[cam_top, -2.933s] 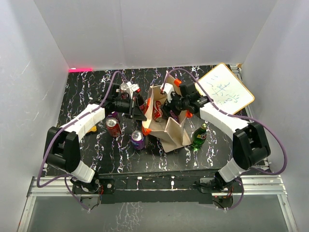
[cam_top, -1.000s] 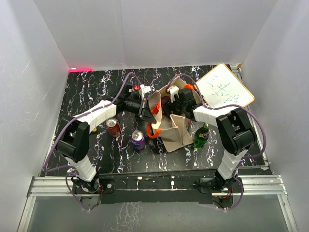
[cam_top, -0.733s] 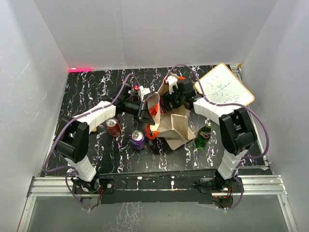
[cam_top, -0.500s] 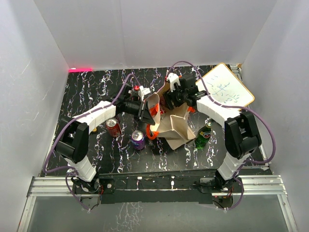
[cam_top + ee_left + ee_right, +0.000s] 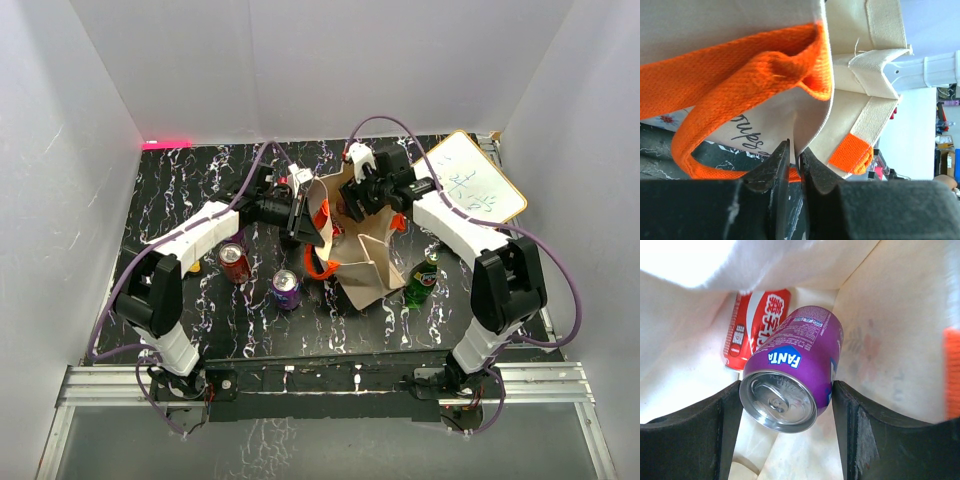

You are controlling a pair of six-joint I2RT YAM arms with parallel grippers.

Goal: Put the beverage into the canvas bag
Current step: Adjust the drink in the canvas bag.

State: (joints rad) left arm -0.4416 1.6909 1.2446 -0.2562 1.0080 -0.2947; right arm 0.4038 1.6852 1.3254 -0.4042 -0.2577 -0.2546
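One purple Fanta can (image 5: 795,360) sits clamped between the right pincer (image 5: 787,390) fingers, down inside the beige canvas bag (image 5: 890,315). The left pincer (image 5: 794,155) nips the bag's edge, and letting the can go looks next.

You see the beige canvas bag (image 5: 365,270) with orange handles (image 5: 740,85) standing with its mouth open, and inside it a purple Fanta can (image 5: 792,375) is tilted, its top facing outward, just above a red can (image 5: 752,327) lying deeper.

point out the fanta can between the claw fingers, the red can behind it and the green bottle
purple fanta can (image 5: 801,342), right wrist view, its purple side
red can (image 5: 756,325), right wrist view, its red side
green bottle (image 5: 418,285), top view, its body
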